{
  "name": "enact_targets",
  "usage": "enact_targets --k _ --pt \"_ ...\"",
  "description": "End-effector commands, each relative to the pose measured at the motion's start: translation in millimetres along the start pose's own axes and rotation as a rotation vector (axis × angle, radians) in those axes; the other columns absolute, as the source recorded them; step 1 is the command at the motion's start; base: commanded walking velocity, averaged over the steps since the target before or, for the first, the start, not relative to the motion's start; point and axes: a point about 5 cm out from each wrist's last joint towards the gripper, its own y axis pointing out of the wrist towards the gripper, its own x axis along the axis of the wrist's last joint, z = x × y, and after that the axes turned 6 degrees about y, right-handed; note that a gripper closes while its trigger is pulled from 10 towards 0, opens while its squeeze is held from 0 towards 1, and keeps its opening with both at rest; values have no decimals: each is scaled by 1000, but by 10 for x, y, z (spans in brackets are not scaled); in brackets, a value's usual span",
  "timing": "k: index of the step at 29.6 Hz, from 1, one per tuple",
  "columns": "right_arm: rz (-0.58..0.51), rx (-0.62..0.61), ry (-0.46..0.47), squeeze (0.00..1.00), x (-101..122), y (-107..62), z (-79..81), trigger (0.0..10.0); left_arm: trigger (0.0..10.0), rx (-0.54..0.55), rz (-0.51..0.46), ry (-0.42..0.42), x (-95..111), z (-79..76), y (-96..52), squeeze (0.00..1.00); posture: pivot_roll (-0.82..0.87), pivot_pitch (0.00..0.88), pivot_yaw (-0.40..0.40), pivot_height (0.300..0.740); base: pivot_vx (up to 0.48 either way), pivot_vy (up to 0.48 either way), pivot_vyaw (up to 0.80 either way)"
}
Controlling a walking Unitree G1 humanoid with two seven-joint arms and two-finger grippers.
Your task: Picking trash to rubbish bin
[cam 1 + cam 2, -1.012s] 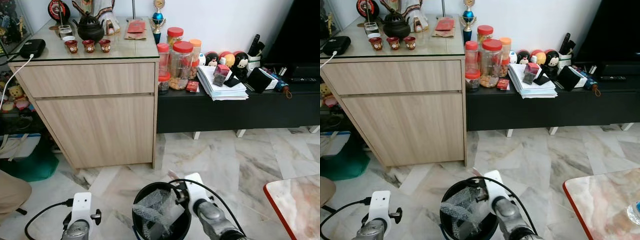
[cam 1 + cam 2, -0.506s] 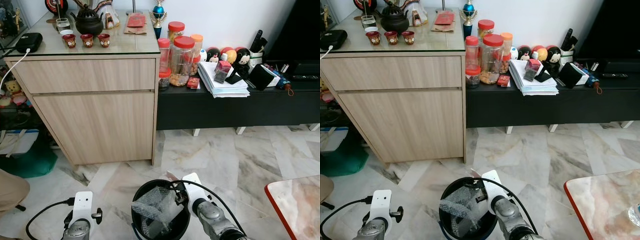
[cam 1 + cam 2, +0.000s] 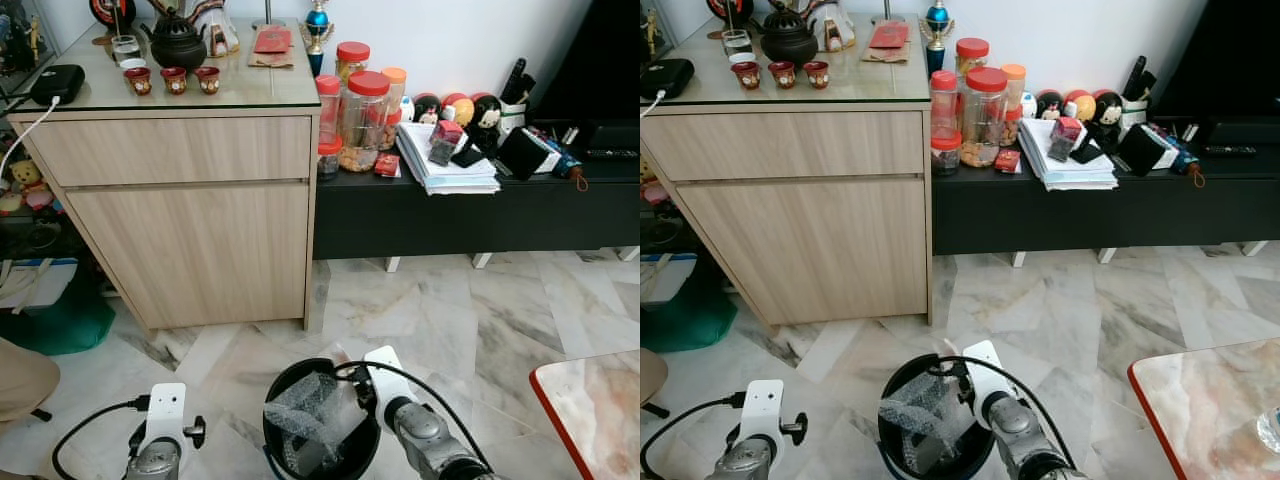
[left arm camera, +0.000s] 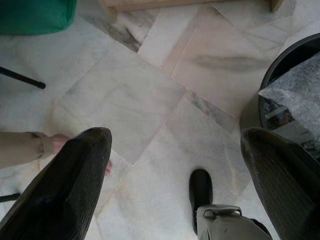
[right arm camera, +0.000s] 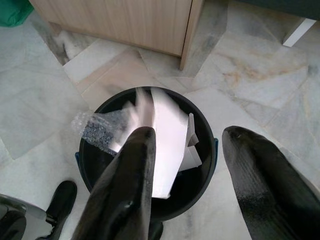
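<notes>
A black rubbish bin [image 3: 274, 402] stands on the marble floor right in front of me. Crumpled bubble wrap [image 3: 305, 400] sits inside it. My right gripper [image 5: 192, 137] hangs open just above the bin's [image 5: 90, 160] mouth. A white sheet of paper [image 5: 167, 145], blurred by motion, lies over the opening beside the bubble wrap [image 5: 95, 127]. Low at the bin's left, my left gripper [image 4: 175, 137] is open over bare floor with nothing between its fingers. The bin's rim [image 4: 287, 55] appears at the edge of the left wrist view.
A light wooden cabinet [image 3: 190, 210] and a black low bench [image 3: 470, 225] loaded with jars and papers stand behind the bin. A red-edged marble table [image 3: 590, 410] is at the right. A green bag [image 3: 60, 325] and a person's beige clothing [image 3: 20, 385] are at the left.
The head camera has shifted a little since a second ago. My right arm stays over the bin, its wrist nudged slightly. The left arm has moved slightly.
</notes>
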Motion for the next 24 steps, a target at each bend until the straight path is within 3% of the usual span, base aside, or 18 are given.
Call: enact_targets --k 1,6,7,8,9,23,24 --pt "-4 -4 5 1000 -5 -4 -13 10000 10000 -6 -3 -3 13 -15 3 0 106 71 -79 740 0 0 0" --pt "-7 -4 6 1000 2 -3 -12 10000 10000 -7 -3 -3 16 -14 3 0 106 70 -79 740 0 0 0" --pt "-7 1 5 592 4 -2 -7 10000 10000 -7 -4 -3 17 -14 4 0 106 70 -79 740 0 0 0" --pt "-8 5 4 592 4 -2 -4 10000 10000 -7 -4 -3 17 -13 4 0 106 70 -79 740 0 0 0" --pt "-7 8 2 0 3 -2 -1 10000 10000 -6 -3 -3 16 -13 4 0 106 70 -79 740 0 0 0" --pt "65 -58 51 0 -239 -80 -139 10000 10000 8 17 -16 -27 8 -4 0 98 65 -76 740 0 0 0" --pt "93 -83 85 0 -357 -124 -185 10000 10000 10 26 -24 -54 11 -10 0 95 65 -73 740 0 0 0"
